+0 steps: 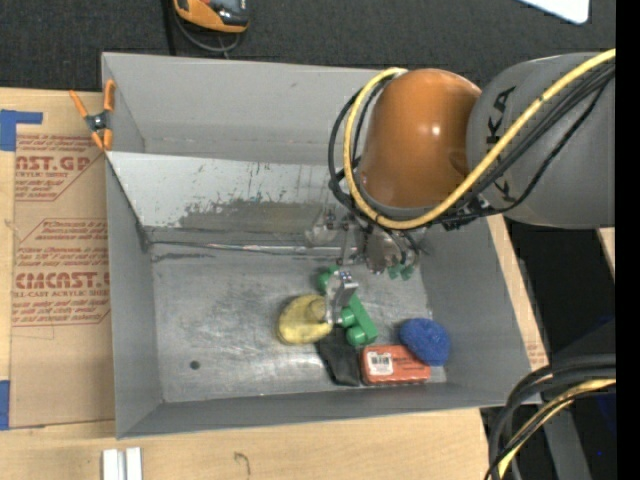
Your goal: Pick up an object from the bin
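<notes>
Gripper (341,296) hangs over green piece (355,320) beside yellow lump (302,320); orange cover (420,133) hides its wrist; apart or together unclear.

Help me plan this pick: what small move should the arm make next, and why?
Probably a short descent: the gripper sits over the yellow lump and the green piece beside it, mid-bin, with neither visibly held. The blue ball and orange box lie farther right.

The arm (545,148) bears what looks like "KUKA" lettering.

One each: lump (298,320), ball (427,340), box (392,366), green block (357,325), black wedge (340,363).
</notes>
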You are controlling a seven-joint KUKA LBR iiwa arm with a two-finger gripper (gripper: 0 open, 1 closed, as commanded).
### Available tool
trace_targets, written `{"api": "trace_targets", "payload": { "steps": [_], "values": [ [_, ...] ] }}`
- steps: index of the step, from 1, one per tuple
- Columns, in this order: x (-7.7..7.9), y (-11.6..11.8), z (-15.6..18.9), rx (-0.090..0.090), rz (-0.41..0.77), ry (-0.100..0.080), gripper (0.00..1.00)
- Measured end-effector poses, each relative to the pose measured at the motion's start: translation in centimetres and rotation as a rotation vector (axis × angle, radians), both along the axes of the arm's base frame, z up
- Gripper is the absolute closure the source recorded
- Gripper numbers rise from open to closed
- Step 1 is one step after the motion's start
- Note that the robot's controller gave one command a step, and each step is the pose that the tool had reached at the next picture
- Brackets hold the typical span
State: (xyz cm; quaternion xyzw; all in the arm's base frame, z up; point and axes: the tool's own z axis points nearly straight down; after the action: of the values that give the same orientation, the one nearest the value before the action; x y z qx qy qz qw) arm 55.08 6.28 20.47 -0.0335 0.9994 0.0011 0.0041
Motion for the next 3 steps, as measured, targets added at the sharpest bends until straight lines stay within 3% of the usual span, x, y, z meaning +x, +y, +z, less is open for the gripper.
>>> {"api": "trace_targets", "payload": {
  "steps": [1, 2, 3],
  "values": [
    [-1.4, -0.5, -6.7, -0.003, 0.087, 0.003, 0.00],
    [-0.7, -1.3, -10.0, -0.001, 0.090, 0.010, 0.00],
    [-0.9, -0.4, -13.0, -0.003, 0.295, -0.003, 1.00]
  ]
}}
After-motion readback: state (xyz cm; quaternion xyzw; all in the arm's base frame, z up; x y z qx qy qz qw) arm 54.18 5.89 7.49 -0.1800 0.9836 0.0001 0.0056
